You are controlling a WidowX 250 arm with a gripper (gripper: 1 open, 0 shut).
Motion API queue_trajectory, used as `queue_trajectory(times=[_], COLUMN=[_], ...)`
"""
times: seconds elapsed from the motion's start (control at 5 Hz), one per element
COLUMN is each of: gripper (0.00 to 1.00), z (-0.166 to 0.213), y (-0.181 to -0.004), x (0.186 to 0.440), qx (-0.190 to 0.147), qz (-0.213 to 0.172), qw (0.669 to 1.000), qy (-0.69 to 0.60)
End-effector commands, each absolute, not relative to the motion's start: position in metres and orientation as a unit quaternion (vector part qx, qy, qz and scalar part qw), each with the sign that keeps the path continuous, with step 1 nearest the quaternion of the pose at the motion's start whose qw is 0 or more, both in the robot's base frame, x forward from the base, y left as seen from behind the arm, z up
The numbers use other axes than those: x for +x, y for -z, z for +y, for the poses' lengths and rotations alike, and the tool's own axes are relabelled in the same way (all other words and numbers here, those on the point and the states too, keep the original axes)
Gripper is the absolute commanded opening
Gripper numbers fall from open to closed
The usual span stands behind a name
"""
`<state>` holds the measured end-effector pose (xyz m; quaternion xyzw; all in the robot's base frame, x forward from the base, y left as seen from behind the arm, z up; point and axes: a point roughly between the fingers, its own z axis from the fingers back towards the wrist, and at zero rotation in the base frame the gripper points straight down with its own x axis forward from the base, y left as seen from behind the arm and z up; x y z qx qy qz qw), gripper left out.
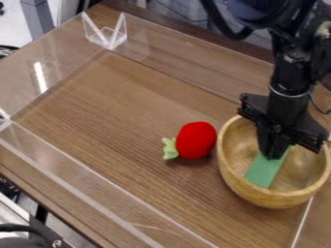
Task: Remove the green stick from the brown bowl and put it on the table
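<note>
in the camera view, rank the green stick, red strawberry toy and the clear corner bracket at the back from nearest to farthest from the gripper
1. green stick, in the brown bowl, directly at the gripper, which is shut with nothing between its fingers.
2. red strawberry toy, on the table left of the bowl.
3. clear corner bracket, far back left.

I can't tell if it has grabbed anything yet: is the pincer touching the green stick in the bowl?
Touching. The camera view shows the pincer down inside the brown bowl, its fingers closed against the upper end of the green stick, no gap showing.
</note>
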<state>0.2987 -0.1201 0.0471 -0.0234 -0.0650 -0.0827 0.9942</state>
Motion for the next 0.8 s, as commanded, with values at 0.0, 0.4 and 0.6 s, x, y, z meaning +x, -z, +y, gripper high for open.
queue_trajectory(times=[0.0, 0.4, 0.6], gripper=[1.0, 0.0, 0.0], z=[-0.128, -0.135, -0.138], y=[-0.05, -0.037, -0.03], x=[0.296, 0.289, 0.288], qx=[-0.025, -0.02, -0.018], qz=[-0.06, -0.042, -0.043], qw=[0.994, 0.997, 0.998], qy=[0.088, 0.067, 0.044])
